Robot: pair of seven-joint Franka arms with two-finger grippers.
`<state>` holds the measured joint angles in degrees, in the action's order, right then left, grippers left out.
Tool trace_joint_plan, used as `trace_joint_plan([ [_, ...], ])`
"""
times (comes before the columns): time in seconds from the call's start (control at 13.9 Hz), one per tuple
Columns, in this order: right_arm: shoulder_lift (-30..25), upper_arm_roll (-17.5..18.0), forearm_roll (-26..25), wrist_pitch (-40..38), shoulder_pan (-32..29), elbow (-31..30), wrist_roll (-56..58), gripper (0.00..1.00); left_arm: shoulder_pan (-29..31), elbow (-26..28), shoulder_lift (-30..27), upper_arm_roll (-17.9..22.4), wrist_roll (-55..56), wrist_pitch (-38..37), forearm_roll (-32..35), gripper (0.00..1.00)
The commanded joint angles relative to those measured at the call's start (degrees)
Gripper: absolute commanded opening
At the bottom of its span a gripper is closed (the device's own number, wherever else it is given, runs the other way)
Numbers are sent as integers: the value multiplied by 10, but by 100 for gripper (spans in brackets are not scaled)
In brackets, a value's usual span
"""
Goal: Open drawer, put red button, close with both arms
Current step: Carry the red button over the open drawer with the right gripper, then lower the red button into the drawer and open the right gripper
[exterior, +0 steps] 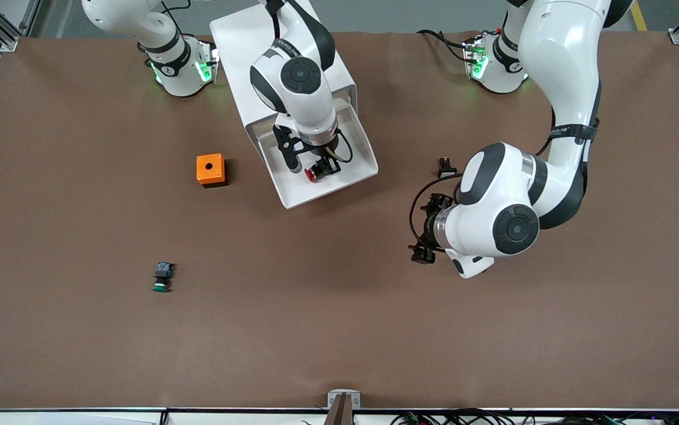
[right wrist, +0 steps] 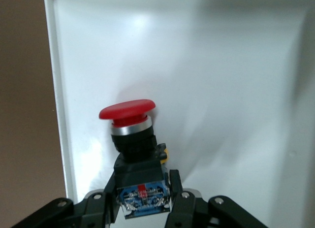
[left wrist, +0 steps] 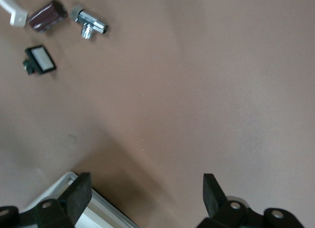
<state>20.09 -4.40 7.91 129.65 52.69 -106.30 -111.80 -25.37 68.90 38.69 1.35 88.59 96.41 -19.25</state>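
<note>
No text, label, brand or number can be read in any view. The left arm [exterior: 558,106] carries a small dark marking on its white casing, and the right arm [exterior: 292,65] carries a similar one, but both are too small to make out.

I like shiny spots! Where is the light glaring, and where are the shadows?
Right wrist view: a bright glare patch on the white drawer above the red button. Left wrist view: a soft dark shadow crosses the brown table. Front view: even light, faint shadows under both arms.
</note>
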Motion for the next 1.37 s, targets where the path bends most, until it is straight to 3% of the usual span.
trace_joint_plan([
  [0.0, -5, -6, 6, -4, 4, 6, 3, 100, -2, 17, -11, 1, -108, 25, 10, 99],
  [0.22, -5, -8, 6, -60, -14, 43, 62, 100, -25, 23, 1, 2, -177, 55, 11, 99],
  [0.5, -7, -8, 8, -211, -85, 135, 231, 100, -89, 58, 34, 1, -202, 184, 27, 100],
  [0.72, -11, -10, 7, -334, -158, 196, 444, 100, -136, 66, 46, 1, -277, 185, 70, 100],
  [0.94, -16, -14, 0, -424, -240, 245, 645, 100, -147, 68, 44, -27, -319, 185, 72, 100],
  [1.3, -39, -14, -58, -489, -351, 265, 885, 100, -185, 98, 36, -41, -326, 185, 72, 100],
])
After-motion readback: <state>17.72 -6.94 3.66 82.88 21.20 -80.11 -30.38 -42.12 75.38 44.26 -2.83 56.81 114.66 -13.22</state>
